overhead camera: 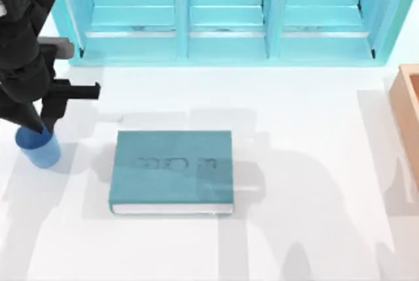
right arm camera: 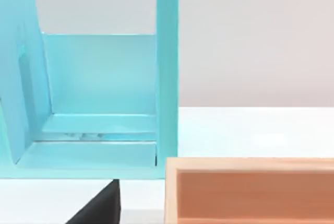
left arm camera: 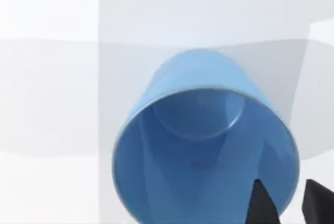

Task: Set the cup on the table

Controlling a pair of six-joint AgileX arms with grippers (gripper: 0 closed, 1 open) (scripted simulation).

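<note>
The blue cup (overhead camera: 38, 148) stands upright at the far left of the white table (overhead camera: 301, 228), left of the teal book. My left gripper (overhead camera: 44, 126) reaches down onto its rim from above. In the left wrist view I look into the cup (left arm camera: 198, 151), and my left gripper (left arm camera: 286, 199) is slightly open around the rim, with one dark finger (left arm camera: 259, 203) inside the wall and the other outside. I cannot tell whether the cup's base touches the table. A dark edge of my right gripper (right arm camera: 99, 207) shows in the right wrist view, near the shelf and the wooden box.
A teal hardcover book (overhead camera: 172, 171) lies flat mid-table, right of the cup. A light-blue shelf unit (overhead camera: 226, 16) runs along the back edge. A wooden box (overhead camera: 407, 114) sits at the right edge. Bare white surface stretches in front and to the right of the book.
</note>
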